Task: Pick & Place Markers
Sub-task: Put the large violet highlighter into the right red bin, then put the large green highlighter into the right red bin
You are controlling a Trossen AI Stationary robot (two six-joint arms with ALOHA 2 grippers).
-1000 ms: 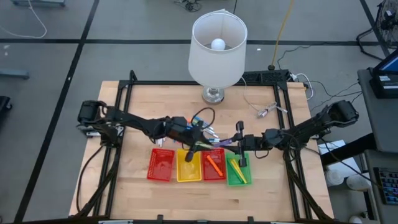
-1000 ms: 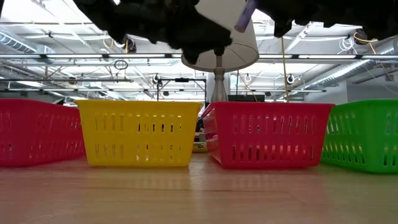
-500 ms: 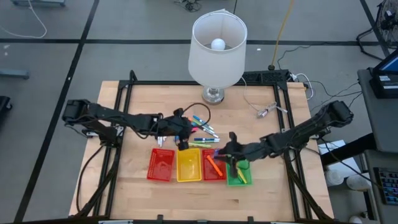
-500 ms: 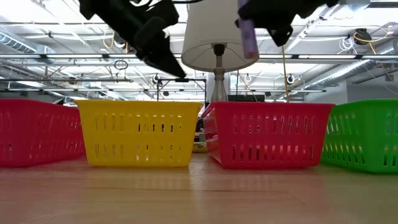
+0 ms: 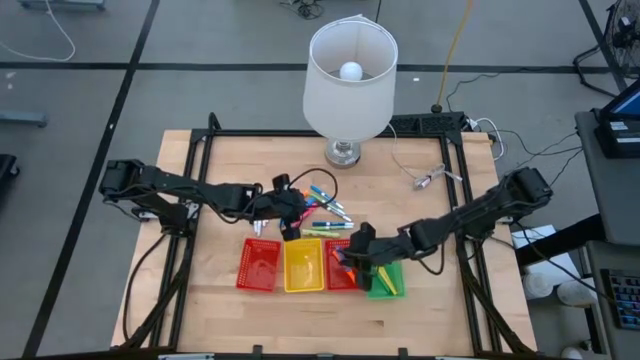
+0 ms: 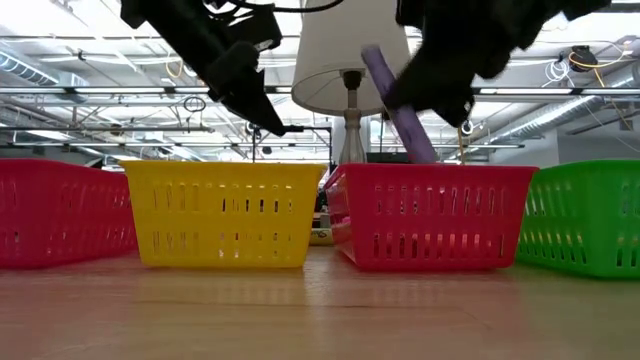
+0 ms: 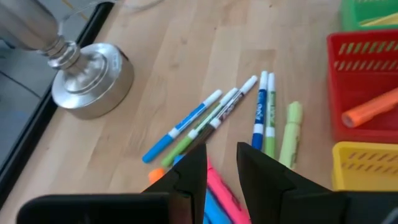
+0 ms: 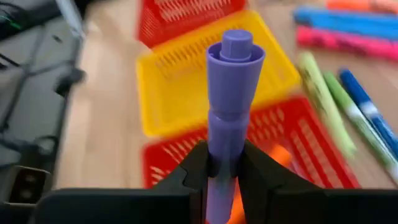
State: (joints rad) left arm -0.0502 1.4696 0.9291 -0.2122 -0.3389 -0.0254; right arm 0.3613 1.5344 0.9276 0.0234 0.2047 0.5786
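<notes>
While the right gripper (image 5: 357,247) clamps a purple marker (image 8: 229,106) over the red tray (image 5: 343,268) at 6 o'clock, the left gripper (image 7: 220,163), fingers narrowly apart and empty, hovers over the loose markers (image 5: 322,203) — only a few sorted, several left.

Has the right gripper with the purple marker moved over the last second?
Yes. The right gripper, shut on the purple marker, has come down from behind the red tray to over it.
</notes>
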